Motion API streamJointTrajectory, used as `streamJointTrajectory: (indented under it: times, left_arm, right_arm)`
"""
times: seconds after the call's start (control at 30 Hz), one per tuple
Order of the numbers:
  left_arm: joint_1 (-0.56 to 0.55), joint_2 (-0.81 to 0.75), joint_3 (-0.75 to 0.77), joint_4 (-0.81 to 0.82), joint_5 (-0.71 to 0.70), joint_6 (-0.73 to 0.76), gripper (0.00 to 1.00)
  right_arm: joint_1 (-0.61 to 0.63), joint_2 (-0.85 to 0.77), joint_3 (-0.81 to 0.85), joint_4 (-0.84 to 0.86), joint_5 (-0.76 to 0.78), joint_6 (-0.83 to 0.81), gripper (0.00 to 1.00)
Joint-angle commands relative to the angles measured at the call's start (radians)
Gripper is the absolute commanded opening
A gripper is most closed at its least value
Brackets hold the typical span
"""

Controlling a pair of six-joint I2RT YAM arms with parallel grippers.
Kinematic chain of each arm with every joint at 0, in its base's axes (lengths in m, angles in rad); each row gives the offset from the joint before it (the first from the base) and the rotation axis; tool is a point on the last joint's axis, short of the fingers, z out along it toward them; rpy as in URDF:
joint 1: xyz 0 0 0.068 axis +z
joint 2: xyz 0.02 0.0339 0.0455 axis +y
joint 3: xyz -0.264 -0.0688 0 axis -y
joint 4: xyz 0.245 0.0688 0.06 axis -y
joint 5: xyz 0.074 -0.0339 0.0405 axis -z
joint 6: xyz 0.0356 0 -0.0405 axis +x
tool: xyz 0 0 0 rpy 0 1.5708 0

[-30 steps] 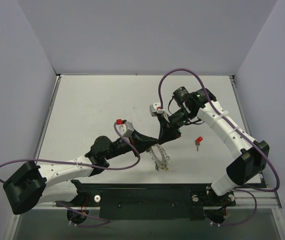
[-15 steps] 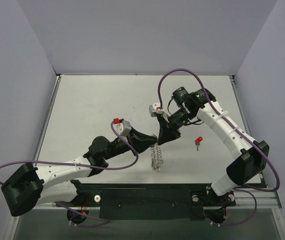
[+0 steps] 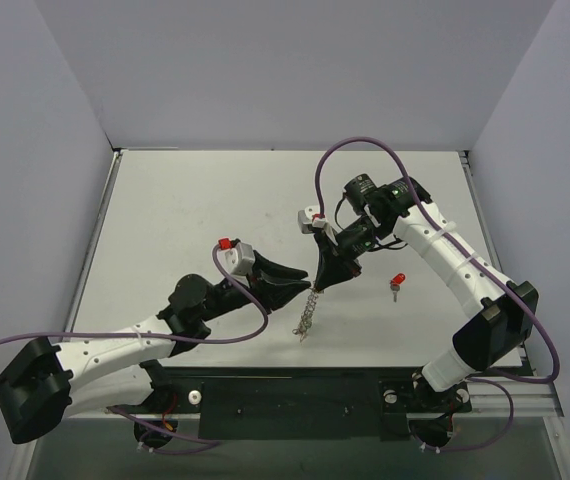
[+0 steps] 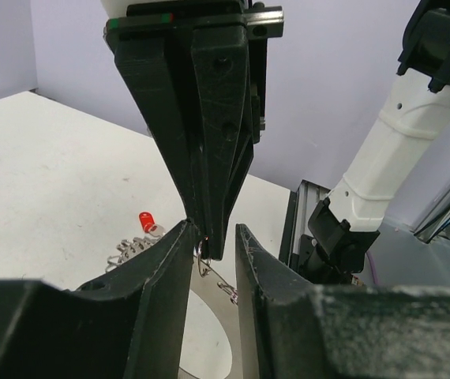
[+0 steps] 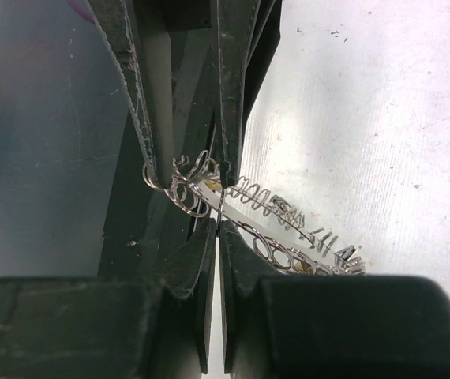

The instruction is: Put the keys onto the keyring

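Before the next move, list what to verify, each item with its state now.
1. Right hand shut on the keyring: ok.
2. Left hand open: ok.
3. Left hand clear of the keyring: cannot tell; in the right wrist view the coil runs close past one finger.
4. Keyring's lower end off the table: cannot tell.
5. Red key on the keyring: not ok; it lies on the table, apart from both hands.
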State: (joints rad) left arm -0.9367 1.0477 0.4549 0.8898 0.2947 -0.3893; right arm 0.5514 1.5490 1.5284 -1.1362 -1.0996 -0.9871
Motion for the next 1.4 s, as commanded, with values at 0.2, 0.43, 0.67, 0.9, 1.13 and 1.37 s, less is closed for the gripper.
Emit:
streamJointTrajectory:
  times: [0.2,0.43,0.67,0.9,1.13,1.37]
  left_arm:
    - [0.006,0.005,0.025,-0.071,0.024,0.035,0.38]
    - [0.007,0.043,0.048,-0.060,0.047,0.023,0.36]
    - [0.010,0.063,0.057,-0.051,0.050,0.017,0.30]
    - [0.013,0.069,0.061,-0.045,0.050,0.010,0.21]
    - [0.015,0.074,0.067,-0.057,0.052,0.010,0.00]
    - [0.025,0.020,0.042,-0.063,0.038,0.021,0.00]
  right_arm:
    - [0.002,-0.018,0.012,-0.020,-0.057,0.008,0.00]
    - [0.004,-0.017,0.012,-0.023,-0.055,0.008,0.00]
    - [0.002,-0.017,0.009,-0.023,-0.054,0.008,0.00]
    - [0.002,-0.015,0.009,-0.022,-0.052,0.007,0.00]
    - [0.002,-0.018,0.009,-0.022,-0.054,0.008,0.00]
    - [-0.040,-0.036,0.035,-0.027,0.024,0.047,0.55]
